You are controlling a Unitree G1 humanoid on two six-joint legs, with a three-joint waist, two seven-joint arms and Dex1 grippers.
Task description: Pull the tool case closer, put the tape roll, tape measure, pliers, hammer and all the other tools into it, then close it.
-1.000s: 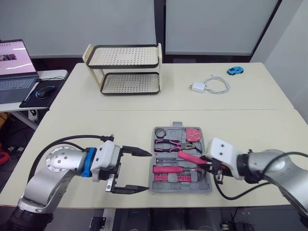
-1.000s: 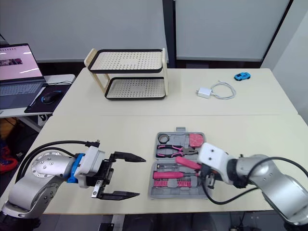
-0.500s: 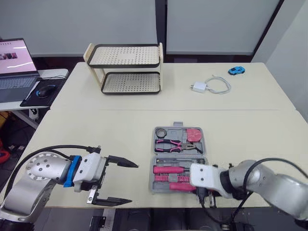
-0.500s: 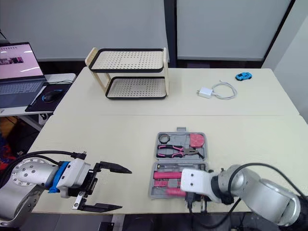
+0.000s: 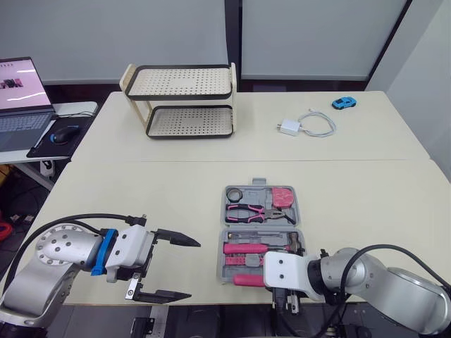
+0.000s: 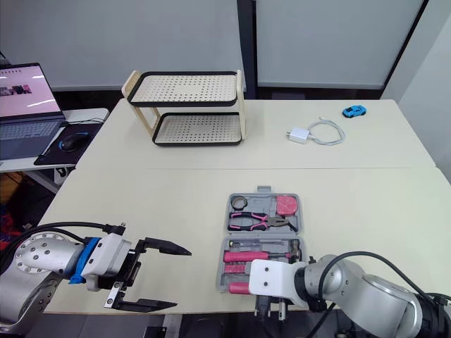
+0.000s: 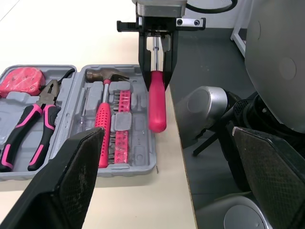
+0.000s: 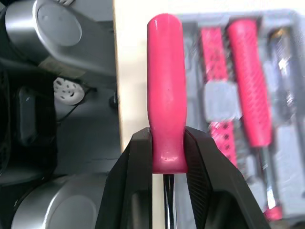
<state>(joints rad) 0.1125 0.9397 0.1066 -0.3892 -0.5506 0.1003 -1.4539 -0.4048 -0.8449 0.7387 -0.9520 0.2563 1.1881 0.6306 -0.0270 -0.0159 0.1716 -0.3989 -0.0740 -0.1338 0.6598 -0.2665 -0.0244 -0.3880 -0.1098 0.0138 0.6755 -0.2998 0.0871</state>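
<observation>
Right gripper (image 8: 167, 143) is clamped on the pink-handled screwdriver (image 8: 166, 90), holding it over the table's near edge, right beside the open grey plastic tool case (image 5: 261, 226). Left gripper (image 5: 192, 270) hangs wide open, empty, by the near-left edge.

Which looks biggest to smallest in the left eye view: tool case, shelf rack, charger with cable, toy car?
1. Shelf rack and tool case: about alike; the rack sits farther off, so unranked.
2. Charger with cable.
3. Toy car.
</observation>
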